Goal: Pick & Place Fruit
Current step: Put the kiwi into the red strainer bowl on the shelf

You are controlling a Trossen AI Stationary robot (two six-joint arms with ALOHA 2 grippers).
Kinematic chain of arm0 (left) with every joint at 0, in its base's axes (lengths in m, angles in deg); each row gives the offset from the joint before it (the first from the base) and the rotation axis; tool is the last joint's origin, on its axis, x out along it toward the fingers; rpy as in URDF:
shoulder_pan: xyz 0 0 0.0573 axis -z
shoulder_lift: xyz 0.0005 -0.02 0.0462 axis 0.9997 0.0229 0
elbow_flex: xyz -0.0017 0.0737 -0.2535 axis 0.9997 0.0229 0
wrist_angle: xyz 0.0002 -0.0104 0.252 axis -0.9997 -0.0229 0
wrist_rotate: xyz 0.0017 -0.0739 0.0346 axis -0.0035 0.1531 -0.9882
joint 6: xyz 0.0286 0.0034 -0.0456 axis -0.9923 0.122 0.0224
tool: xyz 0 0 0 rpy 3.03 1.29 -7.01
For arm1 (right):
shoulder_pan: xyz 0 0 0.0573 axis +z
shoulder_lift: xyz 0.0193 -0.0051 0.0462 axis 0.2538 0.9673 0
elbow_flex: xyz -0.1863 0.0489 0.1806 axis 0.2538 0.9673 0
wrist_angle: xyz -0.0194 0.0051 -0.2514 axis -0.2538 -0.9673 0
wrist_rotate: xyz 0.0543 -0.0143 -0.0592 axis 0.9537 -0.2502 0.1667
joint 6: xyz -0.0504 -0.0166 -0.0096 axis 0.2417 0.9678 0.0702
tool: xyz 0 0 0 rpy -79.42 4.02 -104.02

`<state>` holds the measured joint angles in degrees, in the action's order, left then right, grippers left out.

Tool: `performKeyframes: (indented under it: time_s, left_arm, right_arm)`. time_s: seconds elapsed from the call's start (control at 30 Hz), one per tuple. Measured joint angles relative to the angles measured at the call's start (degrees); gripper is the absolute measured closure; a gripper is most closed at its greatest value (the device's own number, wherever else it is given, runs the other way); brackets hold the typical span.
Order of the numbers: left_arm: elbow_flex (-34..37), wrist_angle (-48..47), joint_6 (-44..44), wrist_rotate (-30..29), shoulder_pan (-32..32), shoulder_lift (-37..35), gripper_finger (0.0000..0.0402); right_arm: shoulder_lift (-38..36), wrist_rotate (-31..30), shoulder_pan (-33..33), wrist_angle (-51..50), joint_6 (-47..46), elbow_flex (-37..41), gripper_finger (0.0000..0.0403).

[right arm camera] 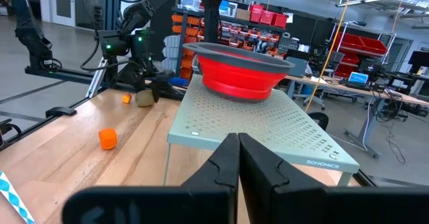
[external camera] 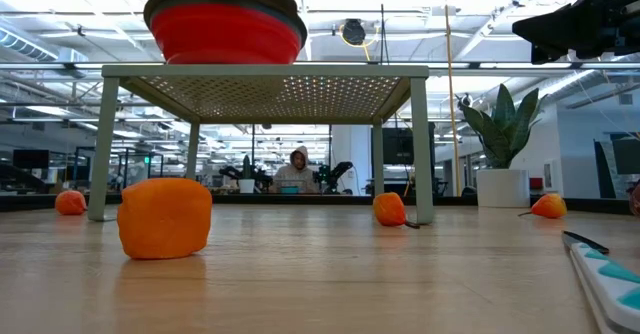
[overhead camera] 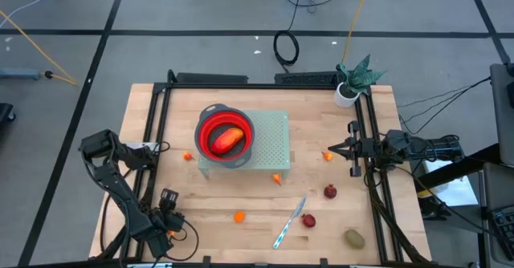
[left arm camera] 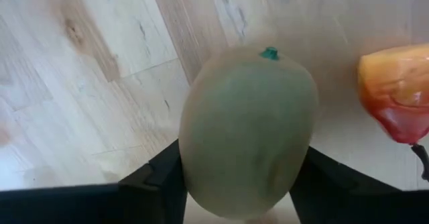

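Note:
An olive-brown oval fruit [left arm camera: 248, 117] with a small green stem tip sits between the fingers of my left gripper [left arm camera: 241, 197], which is shut on it near the table's near-left corner [overhead camera: 166, 218]. A red-orange fruit [left arm camera: 399, 93] lies just beside it. My right gripper [right arm camera: 238, 150] is shut and holds nothing; it hovers at the table's right side [overhead camera: 333, 149] and points toward the red bowl [overhead camera: 225, 136]. The bowl stands on a pale green perforated stand [overhead camera: 269, 140] with an orange-red fruit [overhead camera: 227, 138] inside. Other small fruits lie scattered on the table. My left gripper pinches the olive-brown fruit across its wide middle [left arm camera: 194, 163], one finger [left arm camera: 154, 184] on each side. The stem end [left arm camera: 269, 52] points away from the gripper. Whether the fruit is lifted clear of the wood I cannot tell.
Loose fruits: orange ones [overhead camera: 239, 217], [overhead camera: 277, 179], [overhead camera: 187, 156], [overhead camera: 327, 155], dark red [overhead camera: 331, 191], red [overhead camera: 309, 220], olive [overhead camera: 354, 238]. A silver-and-blue knife [overhead camera: 289, 222] lies near the near edge. A potted plant [overhead camera: 353, 79] stands at the far-right corner. Black rails run along both sides.

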<state>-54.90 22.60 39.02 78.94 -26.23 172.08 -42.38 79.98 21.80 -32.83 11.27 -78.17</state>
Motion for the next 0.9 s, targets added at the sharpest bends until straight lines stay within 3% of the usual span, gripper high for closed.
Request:
performKeyframes:
  time_s: [0.1, 0.23, 0.57, 0.9]
  left_arm:
    - [-0.01, -0.01, 0.42, 0.03, -0.02, 0.00, 0.0225]
    - [-0.15, -1.73, 0.42, 0.07, -0.03, 0.00, 0.0216]
    - [-6.57, -22.60, 0.67, -0.97, -1.57, 0.00, 0.0219]
    - [-15.78, -29.62, 10.25, -15.84, -3.57, 0.00, 0.0213]
  right_arm:
    - [0.00, -0.01, 0.02, 0.00, -0.01, 0.00, 0.0403]
    - [0.00, 0.00, 0.02, 0.00, -0.02, 0.00, 0.0403]
    - [0.02, -0.02, 0.02, 0.02, 0.00, 0.00, 0.0403]
    - [0.01, -0.01, 0.01, 0.02, 0.00, 0.00, 0.0403]
